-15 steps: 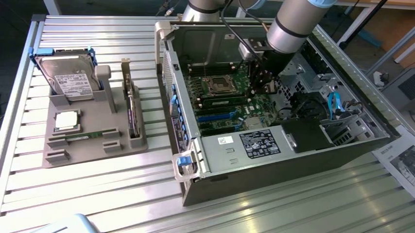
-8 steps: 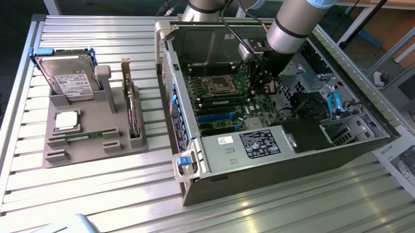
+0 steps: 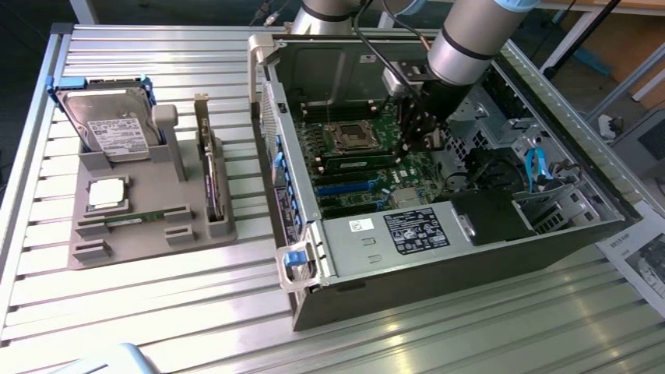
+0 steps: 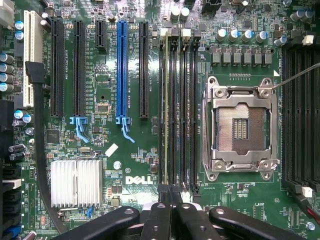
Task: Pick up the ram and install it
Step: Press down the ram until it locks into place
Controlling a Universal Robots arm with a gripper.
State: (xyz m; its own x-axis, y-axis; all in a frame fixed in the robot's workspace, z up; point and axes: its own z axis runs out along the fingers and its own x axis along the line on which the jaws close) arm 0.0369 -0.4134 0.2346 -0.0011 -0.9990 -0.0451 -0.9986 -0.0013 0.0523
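Slots (image 4: 181, 110) that are long and black are lined up side by side on the green motherboard (image 4: 145, 150), next to the empty silver processor socket (image 4: 240, 125). In one of these slots the ram (image 4: 166, 110) is seen on its edge, as a thin pale-green line. The gripper (image 4: 168, 192) is held right at one end of the ram with its black fingers (image 4: 161, 200) squeezed shut. It cannot be told whether the ram is pinched between them or only touched. A blue slot (image 4: 121, 70) and a ribbed silver heat sink (image 4: 76, 182) are found farther along the board. In the exterior view the arm is reached down into the open computer case (image 3: 416, 257), and the gripper (image 3: 426, 136) is hung low over the board just beside the socket (image 3: 346, 134). On the exterior view's left a grey tray (image 3: 146, 245) is laid on the slatted metal table (image 3: 156, 312), well apart from the gripper. A hard drive (image 3: 109, 125), a square silver processor chip (image 3: 107, 193), an upright dark card (image 3: 213, 187) and another green stick (image 3: 135, 220) are kept in it.
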